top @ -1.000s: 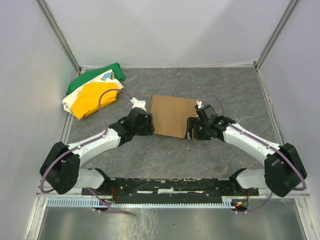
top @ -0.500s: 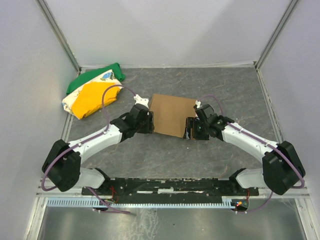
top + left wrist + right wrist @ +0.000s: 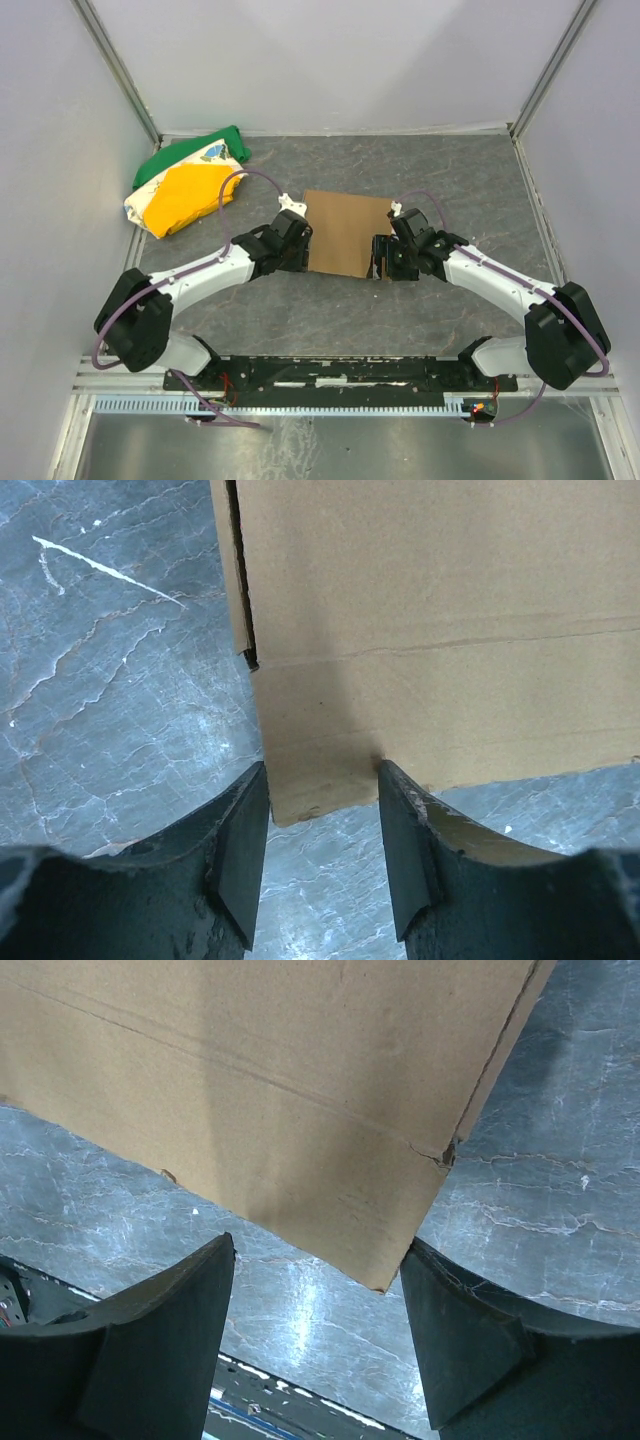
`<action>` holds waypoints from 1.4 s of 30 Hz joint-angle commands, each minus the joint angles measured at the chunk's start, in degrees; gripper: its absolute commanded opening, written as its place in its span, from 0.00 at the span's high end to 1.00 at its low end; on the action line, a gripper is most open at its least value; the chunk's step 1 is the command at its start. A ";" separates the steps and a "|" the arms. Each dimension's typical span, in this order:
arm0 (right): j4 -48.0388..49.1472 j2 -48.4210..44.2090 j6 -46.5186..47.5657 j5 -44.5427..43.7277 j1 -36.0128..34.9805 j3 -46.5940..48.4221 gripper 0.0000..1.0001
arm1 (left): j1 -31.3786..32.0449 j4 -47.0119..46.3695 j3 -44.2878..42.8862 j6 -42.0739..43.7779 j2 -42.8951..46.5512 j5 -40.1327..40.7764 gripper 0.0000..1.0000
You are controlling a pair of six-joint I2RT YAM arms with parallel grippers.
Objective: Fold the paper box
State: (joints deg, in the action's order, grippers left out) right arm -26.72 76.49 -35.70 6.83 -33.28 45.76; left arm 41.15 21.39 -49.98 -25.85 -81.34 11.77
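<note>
Both wrist views cut the paper box off at the top edge. From above, the arms cover its near corners. Whether the left gripper really pinches the corner is unclear.

Brightly, evenly lit from overhead in the top view, with only faint soft shadows beneath the white-and-black arms on the grey marbled tabletop. Crisply focused on the plain brown cardboard sheet ahead of the left gripper, softer on the dark fingers nearest the lens. Washed with pale glare between the fingers of the right gripper, darkened by a shadow smudge up beyond its right finger.
</note>
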 commanded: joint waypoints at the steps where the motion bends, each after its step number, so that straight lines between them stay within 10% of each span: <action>1: 1.40 -0.60 0.29 0.20 -0.12 2.92 0.25 | 1.09 2.37 -2.75 4.00 -1.57 2.27 0.48; 42: 2.19 0.92 1.17 -0.95 -0.17 2.62 0.22 | -1.53 -5.87 2.87 0.64 -0.06 0.07 0.48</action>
State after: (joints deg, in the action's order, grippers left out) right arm -26.96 76.69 -35.44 6.44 -33.15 46.72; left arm 41.15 22.15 -49.06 -24.16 -81.69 12.80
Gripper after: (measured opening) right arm 0.764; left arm 0.521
